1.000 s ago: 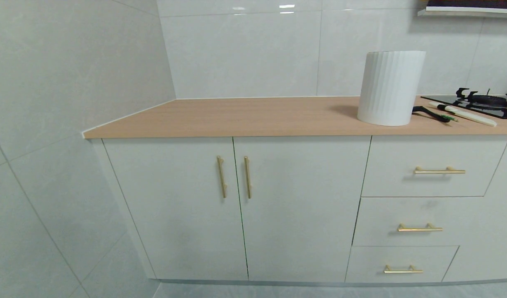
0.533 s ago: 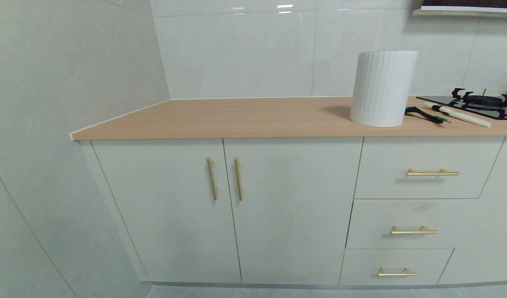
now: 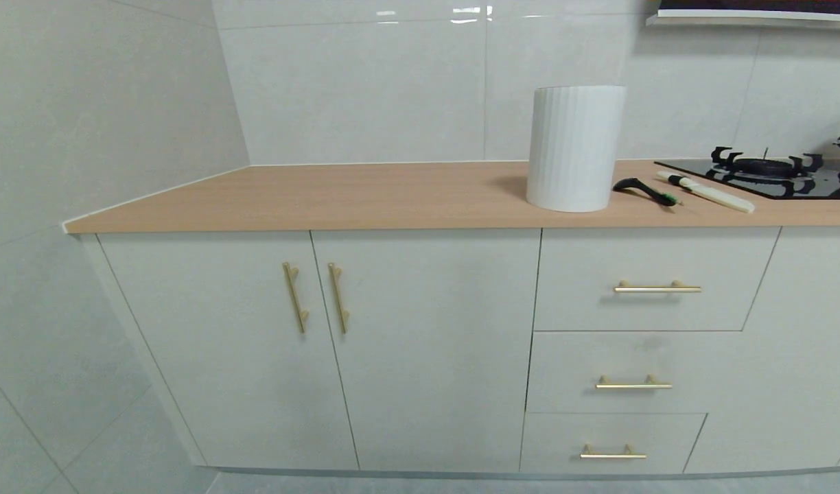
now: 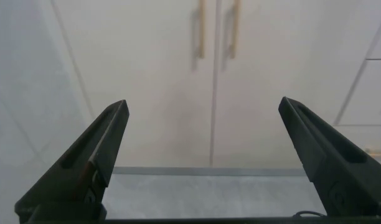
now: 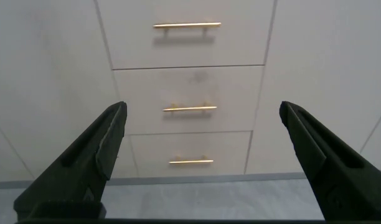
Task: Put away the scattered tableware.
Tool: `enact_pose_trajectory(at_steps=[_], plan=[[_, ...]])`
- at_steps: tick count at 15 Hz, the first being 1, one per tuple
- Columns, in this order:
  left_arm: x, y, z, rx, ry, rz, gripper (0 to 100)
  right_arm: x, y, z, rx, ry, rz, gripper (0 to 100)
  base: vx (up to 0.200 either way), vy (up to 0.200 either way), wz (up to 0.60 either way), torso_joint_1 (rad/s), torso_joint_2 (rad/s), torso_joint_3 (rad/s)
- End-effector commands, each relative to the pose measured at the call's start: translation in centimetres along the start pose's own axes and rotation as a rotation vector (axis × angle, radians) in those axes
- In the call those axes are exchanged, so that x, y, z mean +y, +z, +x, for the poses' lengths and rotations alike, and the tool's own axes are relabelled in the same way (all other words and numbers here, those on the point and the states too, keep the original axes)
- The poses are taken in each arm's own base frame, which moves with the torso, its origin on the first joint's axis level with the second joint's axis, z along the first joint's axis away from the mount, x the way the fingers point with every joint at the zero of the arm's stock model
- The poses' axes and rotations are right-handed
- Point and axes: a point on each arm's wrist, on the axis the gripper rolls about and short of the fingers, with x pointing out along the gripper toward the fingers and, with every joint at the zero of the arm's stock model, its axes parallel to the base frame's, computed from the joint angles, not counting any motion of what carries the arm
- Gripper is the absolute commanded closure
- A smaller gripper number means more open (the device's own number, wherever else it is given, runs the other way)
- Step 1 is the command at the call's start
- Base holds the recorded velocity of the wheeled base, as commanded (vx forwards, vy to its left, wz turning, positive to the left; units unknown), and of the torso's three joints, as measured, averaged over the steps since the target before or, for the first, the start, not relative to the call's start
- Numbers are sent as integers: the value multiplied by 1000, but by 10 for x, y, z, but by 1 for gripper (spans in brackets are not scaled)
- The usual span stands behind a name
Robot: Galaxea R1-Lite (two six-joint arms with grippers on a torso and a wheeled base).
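Tableware (black-handled utensil (image 3: pixel 645 190), cream knife (image 3: pixel 708 192)) lies nr right end of bench (image 3: pixel 324 199) btwn white canister (image 3: pixel 574 147) & hob (image 3: pixel 763 175); left gripper (image 4: pixel 203 106) & right gripper (image 5: pixel 203 106) fingers wide apart, empty, low by cabinets (image 3: pixel 427 343), so we risk clipping canister reaching in.

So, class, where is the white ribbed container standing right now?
In the head view, the white ribbed container stands upright on the wooden countertop, right of centre; a black-handled utensil lies just to its right, towards the stove.
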Motion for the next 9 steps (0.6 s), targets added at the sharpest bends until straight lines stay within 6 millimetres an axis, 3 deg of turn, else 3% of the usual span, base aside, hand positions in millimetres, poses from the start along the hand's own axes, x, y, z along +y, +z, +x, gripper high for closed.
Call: enact_pose_trajectory(at_steps=[1,6,9], plan=[[0,0,0,-1,0,0,0,0,0,0,2,1,0,0,0,-200,0,2,-7,-2],[0,0,0,-1,0,0,0,0,0,0,2,1,0,0,0,-200,0,0,3,5],[0,0,0,-1,0,0,0,0,0,0,2,1,0,0,0,0,0,0,0,0]])
